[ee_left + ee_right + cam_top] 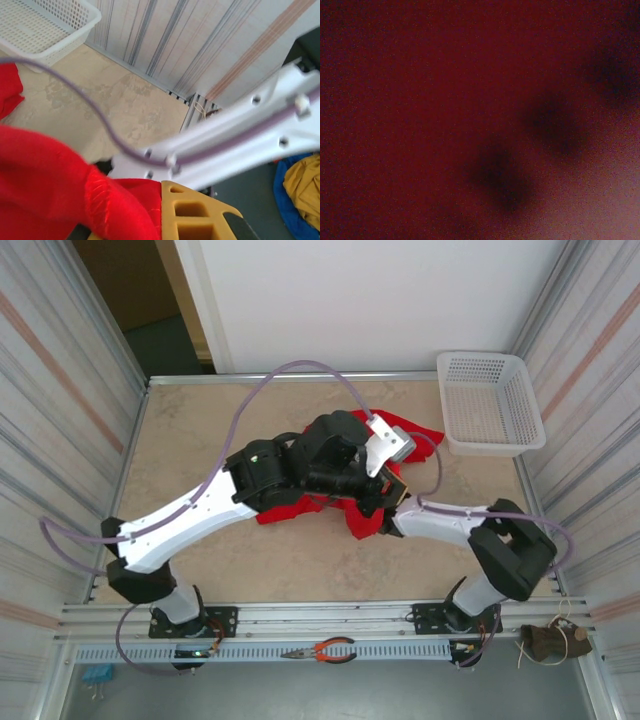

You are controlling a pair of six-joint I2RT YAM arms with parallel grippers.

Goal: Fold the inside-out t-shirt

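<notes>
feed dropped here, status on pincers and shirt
Left pincer shut on shirt, right pincer shut amid cloth. Shirt bunched up, unfolded. Arms crowd over it.

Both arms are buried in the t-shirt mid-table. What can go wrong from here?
1. The right arm and a purple cable cross close by the left gripper: clash or snag possible.
2. The t-shirt lies against the right wrist camera, so its grip can't be checked.
3. The t-shirt is bunched, so any fold may come out crooked.
</notes>
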